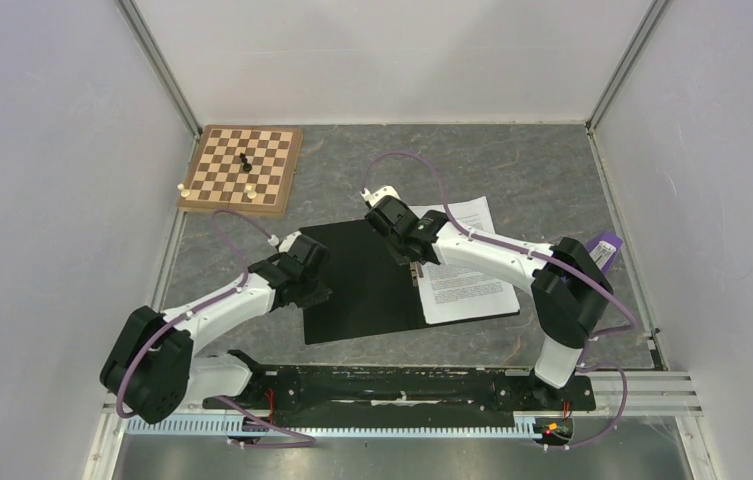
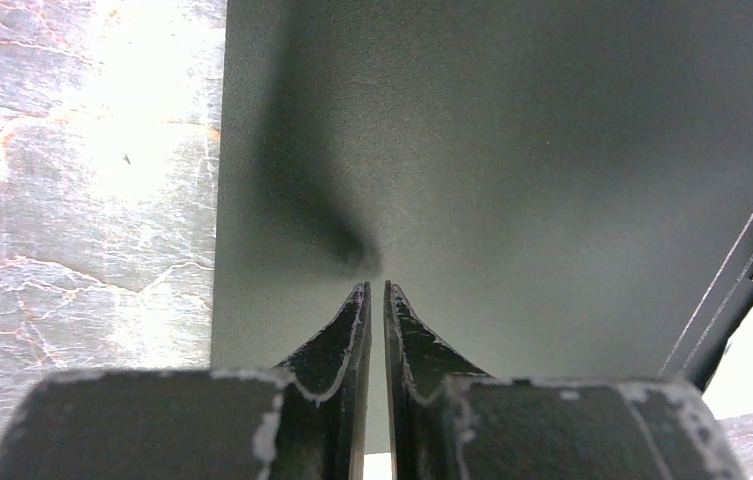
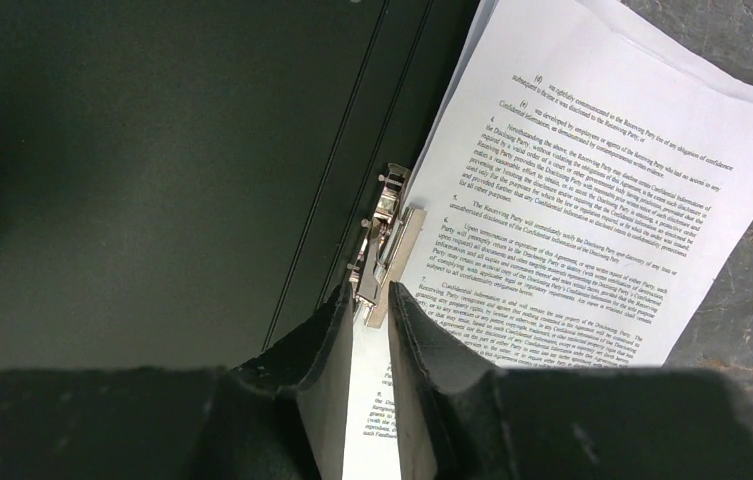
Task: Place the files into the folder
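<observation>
From above, the folder (image 1: 352, 290) is seen lying open on the bench (image 1: 512, 180), black faces up, its spine running from near to far. The files (image 1: 472, 285) are laid on its right face, long edge along the spine. The left claw (image 1: 312, 272) is set over the left flap, and the right claw (image 1: 404, 240) over the spine, so the right arm is judged the nearer to the sheets.

In the left wrist view, the 2 fingers are drawn together, with nothing seen between them, above the bare black face.

In the right wrist view, the metal clip (image 3: 384, 250) is found just ahead of the narrowly parted tips. The files lie to its right (their edges fanned). The clip is not pinched.
</observation>
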`<state>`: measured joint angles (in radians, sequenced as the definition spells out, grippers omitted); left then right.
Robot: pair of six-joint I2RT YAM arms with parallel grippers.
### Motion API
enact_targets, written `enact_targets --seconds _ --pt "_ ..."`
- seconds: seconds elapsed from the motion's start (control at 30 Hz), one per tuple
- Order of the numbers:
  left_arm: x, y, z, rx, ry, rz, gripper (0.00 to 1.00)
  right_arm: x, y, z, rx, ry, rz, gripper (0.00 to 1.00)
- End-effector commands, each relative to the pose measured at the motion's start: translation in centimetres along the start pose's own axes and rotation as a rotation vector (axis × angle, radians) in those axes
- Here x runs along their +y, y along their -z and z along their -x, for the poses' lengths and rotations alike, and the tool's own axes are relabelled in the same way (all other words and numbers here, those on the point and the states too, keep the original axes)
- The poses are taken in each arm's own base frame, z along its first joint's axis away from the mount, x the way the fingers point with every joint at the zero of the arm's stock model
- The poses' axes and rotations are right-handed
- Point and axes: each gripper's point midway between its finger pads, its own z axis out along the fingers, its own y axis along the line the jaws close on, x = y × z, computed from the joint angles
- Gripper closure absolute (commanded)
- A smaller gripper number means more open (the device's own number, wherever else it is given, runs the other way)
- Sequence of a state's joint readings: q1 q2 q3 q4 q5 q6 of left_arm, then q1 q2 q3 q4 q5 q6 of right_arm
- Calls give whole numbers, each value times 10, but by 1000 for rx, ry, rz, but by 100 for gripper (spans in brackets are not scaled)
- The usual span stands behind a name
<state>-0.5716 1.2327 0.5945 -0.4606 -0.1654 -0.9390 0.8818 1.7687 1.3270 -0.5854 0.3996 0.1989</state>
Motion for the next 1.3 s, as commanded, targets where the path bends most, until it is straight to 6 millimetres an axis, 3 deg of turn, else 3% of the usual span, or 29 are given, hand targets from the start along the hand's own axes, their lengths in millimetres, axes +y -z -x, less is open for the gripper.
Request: enact_targets --seconds 0.0,0.63,1.27 --pt "-2 -4 5 -33 58 4 84 2 2 15 -32 6 -12 78" --pt "8 -9 4 -33 83 61 85 4 -2 -5 3 22 -20 87" --pt "15 -16 1 -10 140 99 85 6 -7 -66 66 -28 23 98"
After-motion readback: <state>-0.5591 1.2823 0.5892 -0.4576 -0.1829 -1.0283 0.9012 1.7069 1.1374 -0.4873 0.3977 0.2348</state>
